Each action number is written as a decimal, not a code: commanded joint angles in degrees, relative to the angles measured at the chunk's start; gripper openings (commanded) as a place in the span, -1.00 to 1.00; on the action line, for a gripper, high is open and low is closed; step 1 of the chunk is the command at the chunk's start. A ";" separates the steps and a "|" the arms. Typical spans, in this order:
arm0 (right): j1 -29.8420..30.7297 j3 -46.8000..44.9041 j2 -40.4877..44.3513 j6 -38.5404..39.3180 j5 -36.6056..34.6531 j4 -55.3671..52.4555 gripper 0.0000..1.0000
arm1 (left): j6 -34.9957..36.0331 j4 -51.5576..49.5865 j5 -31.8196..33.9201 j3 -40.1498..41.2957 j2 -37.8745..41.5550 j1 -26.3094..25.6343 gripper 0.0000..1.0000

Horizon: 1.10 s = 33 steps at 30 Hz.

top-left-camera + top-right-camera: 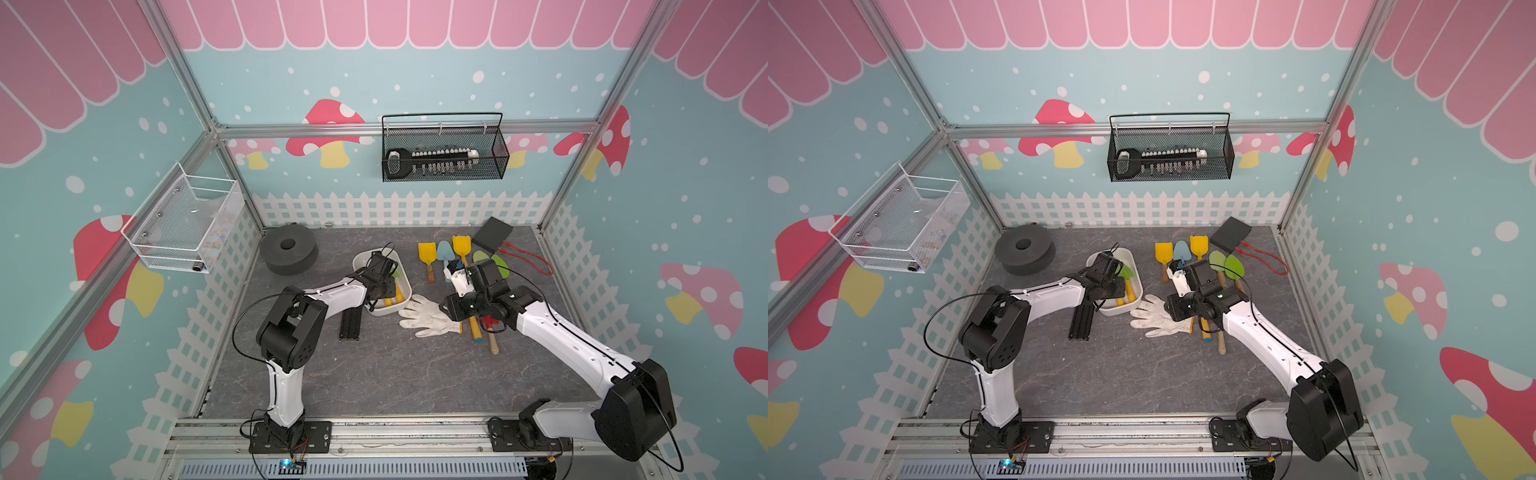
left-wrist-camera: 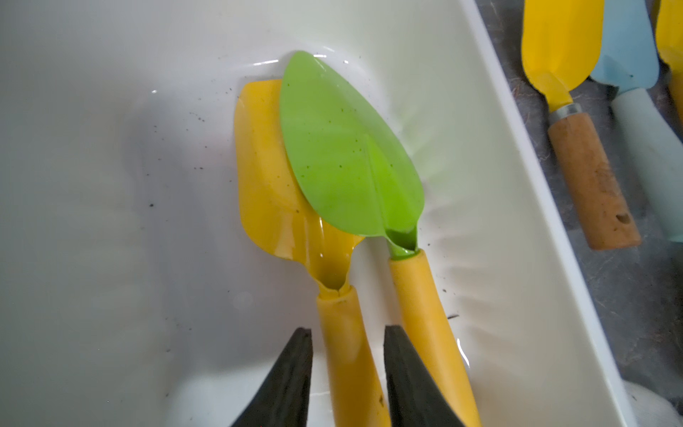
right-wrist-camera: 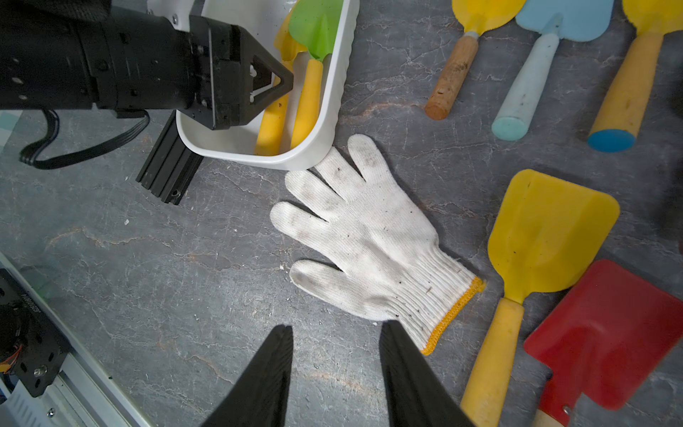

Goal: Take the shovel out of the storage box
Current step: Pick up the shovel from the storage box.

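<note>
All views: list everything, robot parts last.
storage box: one, white, centre
boxed green shovel: one, green, yellow handle
boxed yellow shovel: one, yellow, partly under it
loose shovels: seven; three yellow, two green, blue, red; right of box
glove: one, white, beside box
rail: one, black, beside box
foam ring: one, grey, far left corner
flat case: one, black, far right corner
cord: one, red, beside case
mesh basket: one, black, back wall, holds toothed implement
wire basket: one, white, left wall
left tool: one, black, open astride boxed yellow shovel's handle
right tool: one, black, open, above table
</note>
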State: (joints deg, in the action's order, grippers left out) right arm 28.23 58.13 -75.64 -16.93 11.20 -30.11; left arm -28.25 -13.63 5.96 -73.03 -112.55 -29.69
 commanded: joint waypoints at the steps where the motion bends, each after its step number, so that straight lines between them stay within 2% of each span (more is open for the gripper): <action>1: 0.42 -0.65 -0.21 0.58 0.66 0.14 -0.10 | -0.22 -1.77 -0.24 -2.51 -1.78 0.68 -0.31; 5: 0.39 -0.81 0.31 0.56 0.75 0.14 -0.10 | -0.14 -2.37 -0.81 -3.75 -3.61 1.08 -0.41; 13: 0.42 -0.91 0.94 0.56 1.01 0.05 -0.10 | -0.23 -4.55 -0.42 -6.31 -5.95 1.73 -0.42; 18: 0.37 -1.00 1.14 0.62 0.59 -0.04 -0.10 | -0.14 -4.72 -1.04 -6.61 -5.61 2.01 -0.77; 23: 0.41 -0.97 0.54 0.75 0.80 0.05 -0.10 | -0.05 -4.72 -0.86 -5.51 -2.41 2.01 -0.98; 33: 0.42 -1.77 1.04 1.05 0.92 0.14 -0.10 | -0.45 -6.21 0.12 -3.18 5.04 1.53 -1.00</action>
State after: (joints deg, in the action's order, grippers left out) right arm 28.23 57.36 -75.61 -16.69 11.64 -29.95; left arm -28.27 -19.88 5.32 -77.01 -111.31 -28.10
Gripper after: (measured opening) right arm 0.448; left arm 0.183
